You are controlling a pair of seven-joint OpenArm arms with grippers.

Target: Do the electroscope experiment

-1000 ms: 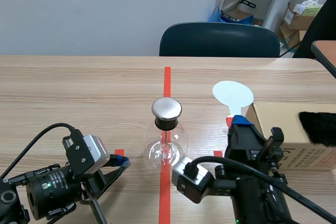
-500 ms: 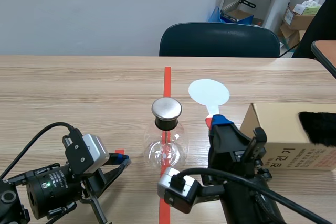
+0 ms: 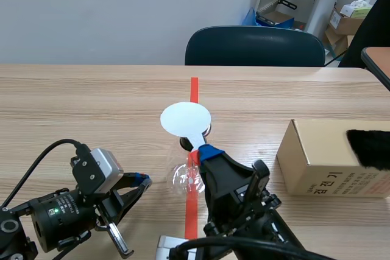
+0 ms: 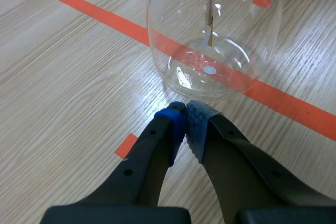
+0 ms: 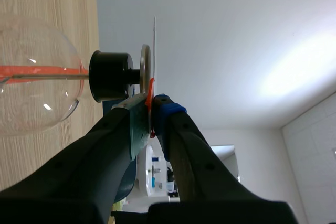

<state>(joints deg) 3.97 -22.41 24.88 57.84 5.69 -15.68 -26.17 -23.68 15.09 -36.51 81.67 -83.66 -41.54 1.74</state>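
Wooden worktop (image 3: 91, 101); cardboard box (image 3: 323, 156) lies off to the right of the right claw (image 3: 206, 151); glass electroscope flask (image 3: 183, 178) stands just ahead of the left claw (image 3: 141, 181), which is clenched on nothing; white paddle (image 3: 184, 120), pinched by its red stem in the right claw, hovers just above the flask's metal cap (image 5: 145, 66); contact unclear.
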